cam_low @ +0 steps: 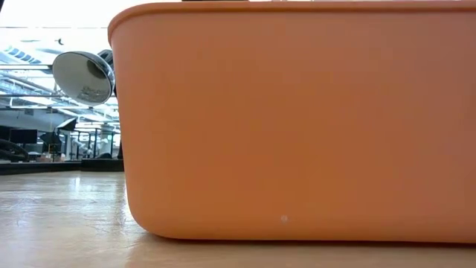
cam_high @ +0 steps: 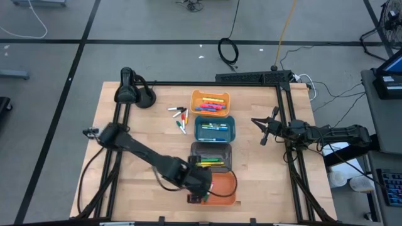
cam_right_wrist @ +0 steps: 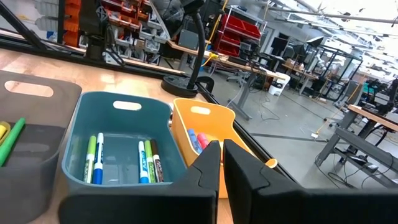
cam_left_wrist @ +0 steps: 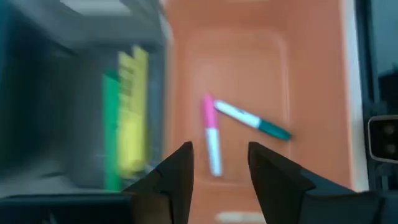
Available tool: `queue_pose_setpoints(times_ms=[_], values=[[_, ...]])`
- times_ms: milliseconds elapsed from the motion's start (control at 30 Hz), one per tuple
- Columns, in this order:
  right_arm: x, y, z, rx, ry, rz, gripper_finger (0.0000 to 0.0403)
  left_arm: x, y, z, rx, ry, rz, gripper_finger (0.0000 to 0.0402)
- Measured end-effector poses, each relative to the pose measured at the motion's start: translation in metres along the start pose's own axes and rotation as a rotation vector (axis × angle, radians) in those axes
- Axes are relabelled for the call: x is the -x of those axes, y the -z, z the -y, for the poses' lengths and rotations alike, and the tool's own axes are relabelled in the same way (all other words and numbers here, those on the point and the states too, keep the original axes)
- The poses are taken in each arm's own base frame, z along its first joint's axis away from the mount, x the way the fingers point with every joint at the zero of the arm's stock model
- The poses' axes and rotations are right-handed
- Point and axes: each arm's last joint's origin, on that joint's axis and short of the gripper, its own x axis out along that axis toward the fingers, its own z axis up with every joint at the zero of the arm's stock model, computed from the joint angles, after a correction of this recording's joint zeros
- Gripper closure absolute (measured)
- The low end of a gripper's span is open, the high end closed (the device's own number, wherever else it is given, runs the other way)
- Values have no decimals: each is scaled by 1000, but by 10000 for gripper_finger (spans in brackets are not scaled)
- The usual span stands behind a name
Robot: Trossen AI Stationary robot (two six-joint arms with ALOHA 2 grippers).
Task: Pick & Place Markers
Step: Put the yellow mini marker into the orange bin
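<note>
- High view: four bins stood in a column on the bench (cam_high: 125, 157): light orange bin (cam_high: 196, 96) farthest back, then teal bin (cam_high: 232, 130), grey bin (cam_high: 196, 149), and orange bin (cam_high: 231, 185) at the near edge.
- Sorted stock: the light orange bin held pink, red and yellow markers (cam_high: 212, 104); the teal bin held several blue and green markers (cam_right_wrist: 123, 160); the grey bin held green and yellow markers (cam_high: 210, 162).
- Orange bin contents, left wrist view: one pink-and-white marker (cam_left_wrist: 211, 134) and one white marker with a teal cap (cam_left_wrist: 252, 120), lying on the bin floor with their ends close together.
- Left end effector (cam_left_wrist: 219, 163): hung above the orange bin, fingers parted to a moderate gap and empty; judged to have completed a drop.
- Right end effector (cam_right_wrist: 221, 163): waited at the right side of the bench, facing the teal bin; fingers almost closed, nothing between them.
- Outstanding: a small cluster of loose markers (cam_high: 180, 118) lay on the bench left of the light orange and teal bins, with red, orange and green visible.
- Progress, judged: most markers binned; only the loose cluster left to collect.
</note>
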Motion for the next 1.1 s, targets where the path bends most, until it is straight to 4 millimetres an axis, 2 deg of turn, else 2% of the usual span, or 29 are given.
queue_pose_setpoints(times_ms=[167,267,333,400,533,767,900,1000,1100], values=[[0,0,0,0,0,0,392,64,8,-14,-39,-216,94,264],[0,0,0,0,0,0,392,94,19,-31,25,-392,164,271],[0,0,0,0,0,0,392,106,29,-45,80,-461,192,272],[0,0,0,0,0,0,392,109,42,-60,119,-502,187,269],[0,0,0,0,0,0,392,102,75,-103,254,-581,154,251],[0,0,0,0,0,0,392,68,117,-196,520,-650,105,205],[0,0,0,0,0,0,392,43,134,-248,608,-482,30,189],[0,0,0,0,0,0,392,26,139,-278,691,-346,107,190],[0,0,0,0,0,0,392,16,143,-299,758,-304,171,197]])
